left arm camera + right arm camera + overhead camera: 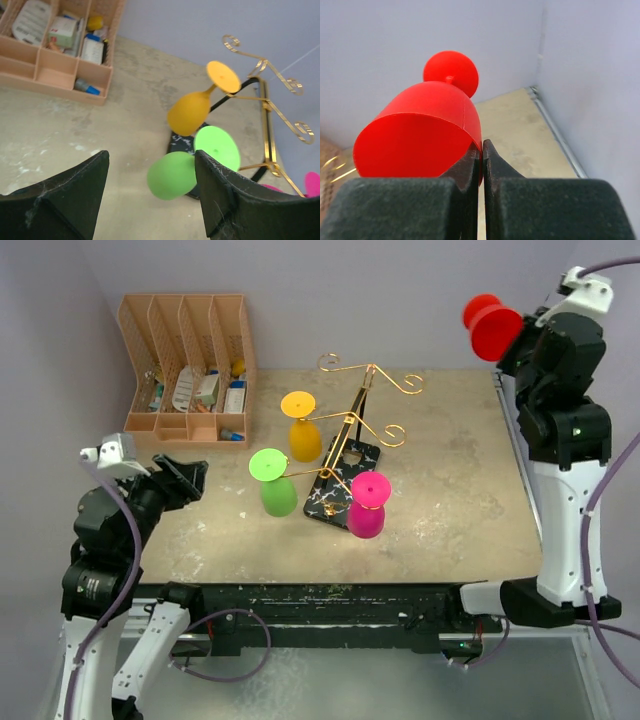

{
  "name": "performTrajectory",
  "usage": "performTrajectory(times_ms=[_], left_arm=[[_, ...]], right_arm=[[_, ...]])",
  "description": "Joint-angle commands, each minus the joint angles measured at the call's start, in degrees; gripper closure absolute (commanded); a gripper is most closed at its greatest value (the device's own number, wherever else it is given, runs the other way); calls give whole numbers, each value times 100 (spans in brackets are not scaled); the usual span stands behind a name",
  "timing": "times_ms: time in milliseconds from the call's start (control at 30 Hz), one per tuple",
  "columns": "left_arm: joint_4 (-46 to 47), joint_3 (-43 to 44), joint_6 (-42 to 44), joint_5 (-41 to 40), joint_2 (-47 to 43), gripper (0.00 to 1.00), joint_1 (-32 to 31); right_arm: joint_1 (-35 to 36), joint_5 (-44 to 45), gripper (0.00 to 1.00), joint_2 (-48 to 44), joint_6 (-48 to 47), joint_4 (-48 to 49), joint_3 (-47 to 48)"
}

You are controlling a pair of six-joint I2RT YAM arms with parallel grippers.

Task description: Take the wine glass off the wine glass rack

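Fingers of the right gripper are seen from above closed on a red plastic wine glass. It is held up by the far right corner of the beige stone-look table, well apart from the gold wire wine glass rack on its black veined base. Three glasses are hung foot-up on the rack's arms: a yellow-orange plastic glass, a green plastic glass and a magenta plastic glass. A peach plastic file organiser is set at the far left corner. The left gripper is placed by the near left edge.

From the left wrist, its black fingers are shown spread wide with nothing between them. The green and yellow-orange glasses are framed beyond the gap.

From the right wrist, the pads are pressed almost together at the red bowl's rim. The thin wall appears to be pinched between them, though the contact is partly hidden.
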Motion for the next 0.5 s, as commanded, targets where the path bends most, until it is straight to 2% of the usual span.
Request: performTrajectory(times_ms=[0,100,167,333,467], left_arm=[[84,-554,509,-721,-30,28,-22],[199,-920,558,-787,4,28,-22],[262,-1113,570,-806,47,28,-22],[317,-1174,655,-793,222,28,-22],[243,-1163,702,-851,286,28,-17]], right_arm=[[-1357,-588,100,177,501,322,-585],[-2064,-1414,100,336,798,293,-1100],[-2292,-1850,100,488,906,153,-1455],[-2324,-2549,100,603,1325,-360,-2041],[-2325,-2724,100,632,1776,-989,-2084]])
